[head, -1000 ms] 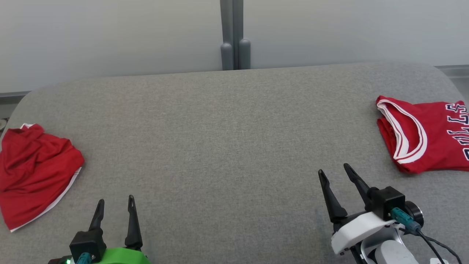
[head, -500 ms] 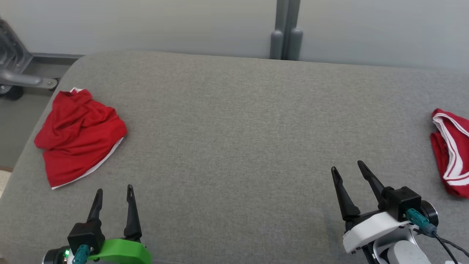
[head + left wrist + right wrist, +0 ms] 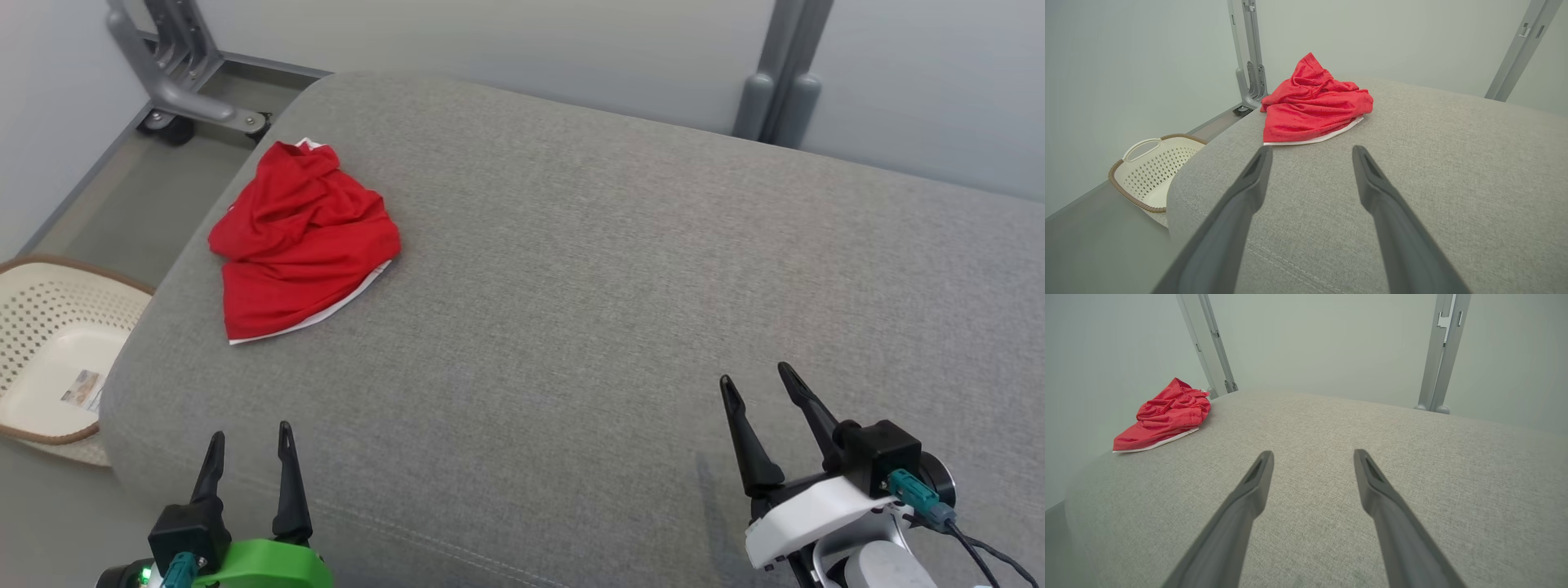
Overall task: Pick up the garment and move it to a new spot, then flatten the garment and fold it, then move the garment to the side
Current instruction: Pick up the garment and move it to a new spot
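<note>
Grey woven fabric-covered counter (image 3: 571, 269) nearest, its rounded front edge right under both arms. At the lower left, green-collared left gripper (image 3: 250, 431): long dark fingers parted wide, nothing between them, poised over the counter's near left corner. At the lower right, white-bodied right gripper (image 3: 754, 373): likewise spread and empty, hovering above bare fabric.

Judged step: the very first, picking up, not yet begun (no contact with cloth anywhere). Looks like the approach, with the left arm the one lined up for it.

Farther on, up and to the left: crumpled red garment with a white hem (image 3: 302, 237), lying in a loose heap on the counter's far left part, close to the left edge. Straight ahead of the left gripper in the left wrist view, well apart from the fingertips. Much farther from the right gripper, off to its far left. White hem toward the near side, folds bunched toward the far end.

Next move, by judgement: reach forward with the left arm, come down onto a raised fold or the hem side, close on a good bite of cloth rather than one thin layer, then lift and carry toward the open middle of the counter. Right arm probably needed later, for flattening.

On the floor beside the counter, at the left: cream perforated plastic basket with a brown rim (image 3: 49, 314). Beyond, grey metal frame posts (image 3: 780, 90) against a pale wall.
</note>
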Robot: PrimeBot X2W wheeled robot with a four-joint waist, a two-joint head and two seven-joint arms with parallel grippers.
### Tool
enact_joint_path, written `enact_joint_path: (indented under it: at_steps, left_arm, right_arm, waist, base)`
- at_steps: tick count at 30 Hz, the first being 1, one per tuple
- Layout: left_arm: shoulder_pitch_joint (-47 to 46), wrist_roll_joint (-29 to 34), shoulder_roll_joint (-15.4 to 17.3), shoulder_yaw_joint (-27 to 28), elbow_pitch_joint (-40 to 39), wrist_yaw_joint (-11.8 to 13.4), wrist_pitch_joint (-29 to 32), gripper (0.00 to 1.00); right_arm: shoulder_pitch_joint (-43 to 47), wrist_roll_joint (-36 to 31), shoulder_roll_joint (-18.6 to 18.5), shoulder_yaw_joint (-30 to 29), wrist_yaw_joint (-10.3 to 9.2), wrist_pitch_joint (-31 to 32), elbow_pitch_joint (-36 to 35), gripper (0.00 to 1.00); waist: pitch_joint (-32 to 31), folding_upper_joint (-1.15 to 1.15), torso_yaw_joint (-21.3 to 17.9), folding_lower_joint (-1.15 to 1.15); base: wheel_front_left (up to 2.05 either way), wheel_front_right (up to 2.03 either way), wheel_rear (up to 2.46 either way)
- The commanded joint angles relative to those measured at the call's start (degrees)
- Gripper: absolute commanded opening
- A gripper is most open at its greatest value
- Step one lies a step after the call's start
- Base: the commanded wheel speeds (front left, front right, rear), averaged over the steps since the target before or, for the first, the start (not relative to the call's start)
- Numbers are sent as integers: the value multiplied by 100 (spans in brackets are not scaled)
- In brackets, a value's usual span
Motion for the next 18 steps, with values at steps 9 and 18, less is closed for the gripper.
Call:
enact_joint_path:
  at_steps: [9, 18]
  left_arm:
    - [152, -43, 11, 141, 1, -5, 4, 100]
    - [292, -136, 12, 236, -102, 36, 4, 100]
  right_arm:
    - [-9, 85, 66, 231, -9, -10, 144, 100]
    - [-202, 160, 21, 446, -9, -10, 307, 100]
  waist:
    - [-47, 0, 741, 0]
    - [13, 0, 780, 0]
  base:
    - [0, 0, 0]
    - [0, 0, 0]
